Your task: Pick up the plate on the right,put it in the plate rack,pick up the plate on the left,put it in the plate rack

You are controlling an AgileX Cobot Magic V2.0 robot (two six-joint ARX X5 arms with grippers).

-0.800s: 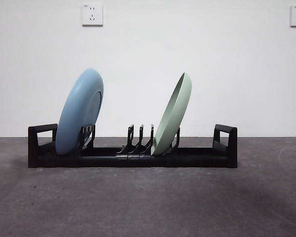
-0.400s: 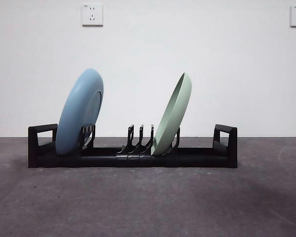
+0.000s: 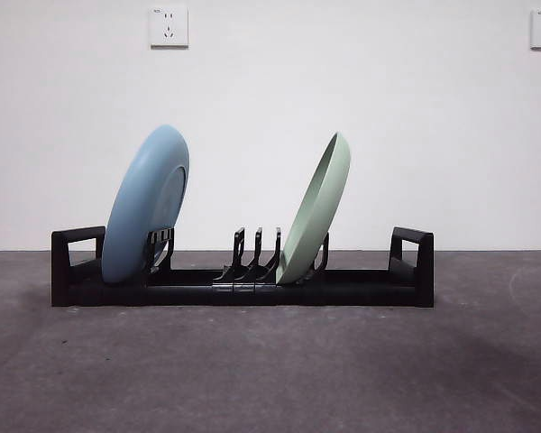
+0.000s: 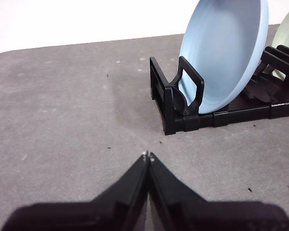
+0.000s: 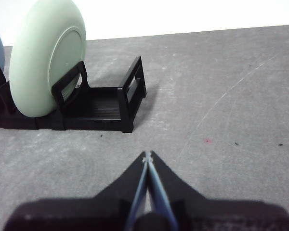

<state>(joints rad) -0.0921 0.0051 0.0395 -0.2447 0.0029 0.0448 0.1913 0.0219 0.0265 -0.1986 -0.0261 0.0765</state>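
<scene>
The long black plate rack [image 3: 243, 287] stands across the table. A light blue plate [image 3: 146, 206] leans upright among the prongs at its left end, and a pale green plate [image 3: 317, 209] leans in the prongs right of the middle. In the left wrist view the blue plate [image 4: 226, 53] stands in the rack [image 4: 176, 103], and my left gripper [image 4: 148, 155] is shut, holds nothing and sits back over bare table. My right gripper [image 5: 147, 155] is also shut and holds nothing, well away from the green plate [image 5: 45, 57] and the rack's end handle [image 5: 134, 91].
Grey table top [image 3: 270, 370] runs in front of the rack. A white wall with two power sockets [image 3: 169, 26] stands behind it. No arm shows in the front view.
</scene>
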